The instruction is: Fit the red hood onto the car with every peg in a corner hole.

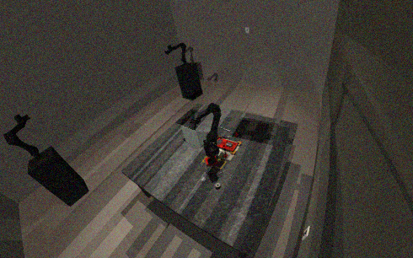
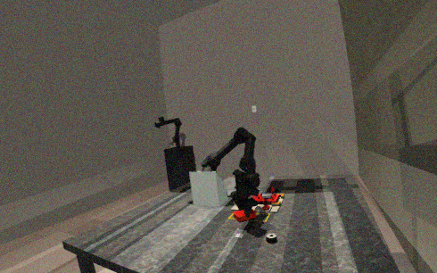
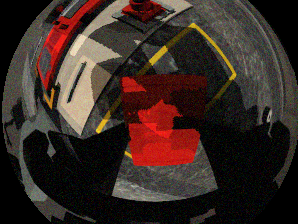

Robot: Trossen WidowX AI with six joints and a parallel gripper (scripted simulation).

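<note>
The red hood (image 2: 243, 216) (image 3: 165, 150) is at table level, within a yellow outline (image 3: 234, 76). My gripper (image 1: 211, 162) (image 2: 245, 211) (image 3: 164, 124) is shut on the hood, with one dark finger at each side of it in the wrist view. Shadow covers the hood's upper part there. No lift off the table can be made out. The red car chassis (image 1: 233, 148) (image 2: 260, 199) (image 3: 56, 36) sits behind the hood, with a grey engine block on it. Its pegs and the hood's corner holes are too small or dark to tell.
A pale board (image 3: 75, 112) lies between hood and chassis, with a small red part (image 3: 142, 10) on a dark base. A pale block (image 1: 194, 137) (image 2: 207, 189) stands left of the arm. A small round white-and-black object (image 1: 217, 185) (image 2: 271, 238) lies in front of the gripper.
</note>
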